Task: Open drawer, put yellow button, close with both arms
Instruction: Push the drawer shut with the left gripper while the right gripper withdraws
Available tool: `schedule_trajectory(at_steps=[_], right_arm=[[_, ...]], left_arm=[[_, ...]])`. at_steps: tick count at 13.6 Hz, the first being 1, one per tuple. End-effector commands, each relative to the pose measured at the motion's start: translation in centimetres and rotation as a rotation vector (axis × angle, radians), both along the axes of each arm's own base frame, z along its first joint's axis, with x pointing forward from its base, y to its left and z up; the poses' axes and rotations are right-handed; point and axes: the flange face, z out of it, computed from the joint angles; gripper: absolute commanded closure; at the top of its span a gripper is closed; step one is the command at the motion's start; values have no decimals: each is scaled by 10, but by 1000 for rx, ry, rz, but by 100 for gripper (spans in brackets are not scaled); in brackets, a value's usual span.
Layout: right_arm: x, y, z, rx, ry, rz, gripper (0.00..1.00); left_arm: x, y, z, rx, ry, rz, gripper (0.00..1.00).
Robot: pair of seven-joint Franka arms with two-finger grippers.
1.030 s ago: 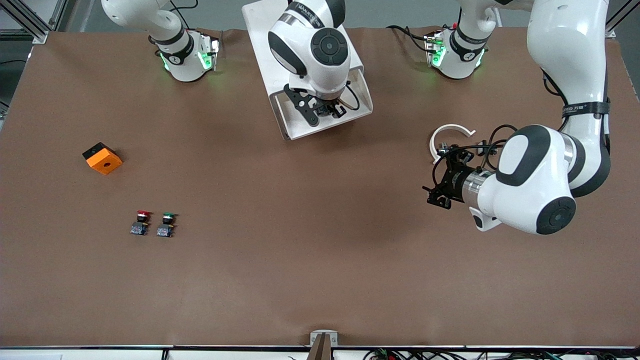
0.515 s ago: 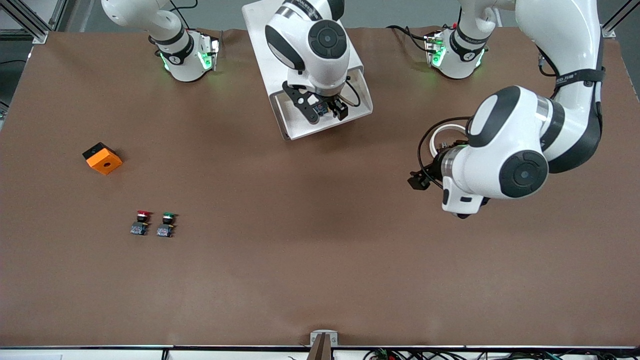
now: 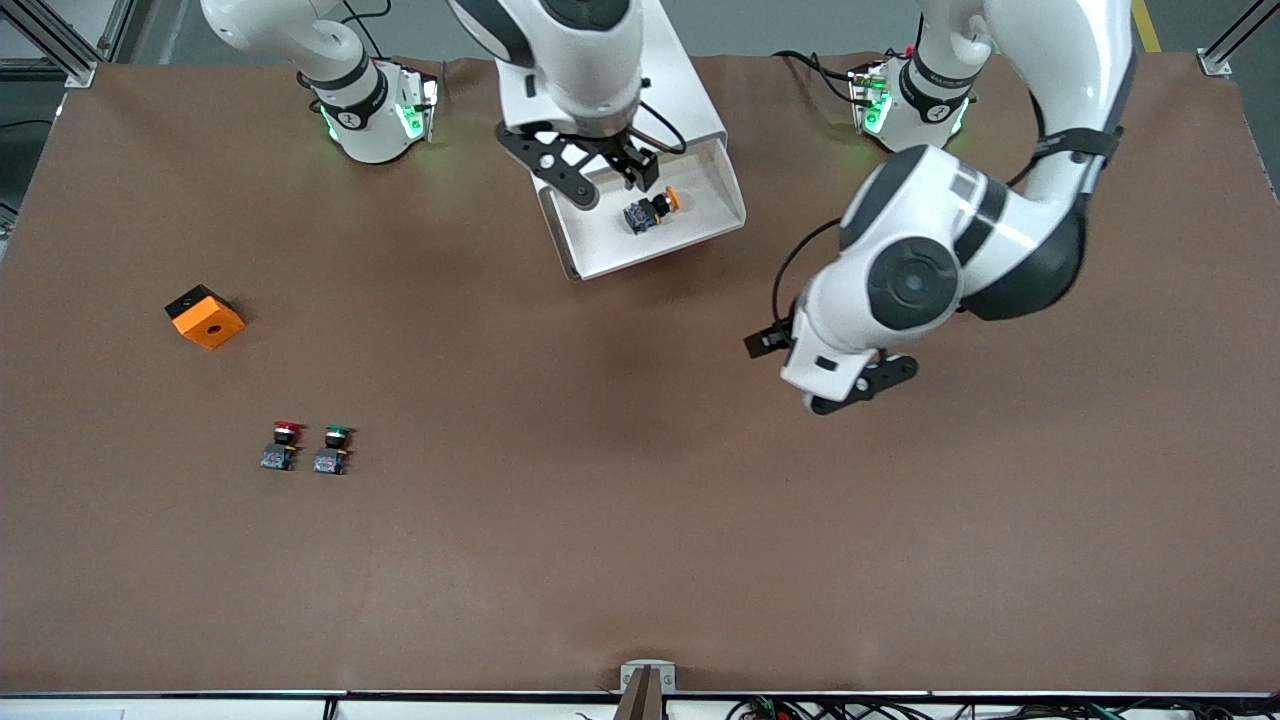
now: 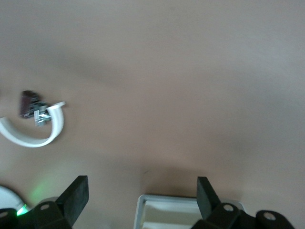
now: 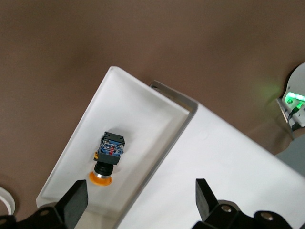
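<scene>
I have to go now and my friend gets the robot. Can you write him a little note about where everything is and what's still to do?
Right gripper: open, empty, above the open drawer.
Left gripper: open, empty, over bare table toward the left arm's end.
Yellow button: lying on its side in the drawer, let go.
Red button and green button: untouched on the table, nearer the front camera.
Done: drawer opened, yellow button inside.
Left: push the drawer shut with both arms.
</scene>
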Motion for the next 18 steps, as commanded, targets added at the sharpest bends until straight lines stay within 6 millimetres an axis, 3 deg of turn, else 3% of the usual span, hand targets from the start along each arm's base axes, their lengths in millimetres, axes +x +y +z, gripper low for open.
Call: schedule_trajectory(at_steps=[1, 4, 7, 11, 13, 18], right_arm=[[14, -52, 42, 70, -1, 83, 0], [36, -121, 74, 134, -4, 230, 0], [59, -199, 91, 198, 5, 378, 0], [77, -298, 76, 199, -7, 557, 0], [81, -348, 68, 228, -51, 609, 0], [87, -441, 59, 179, -124, 676, 0]], left_arm=[[-42, -20, -12, 12, -76, 23, 0], [-68, -65, -30, 14, -71, 44, 0], [-96, -92, -50, -1, -89, 21, 0], [-132, -126, -62, 22, -70, 20, 0], [-143, -132, -63, 29, -58, 20, 0], [-190, -167, -63, 18, -28, -55, 0]])
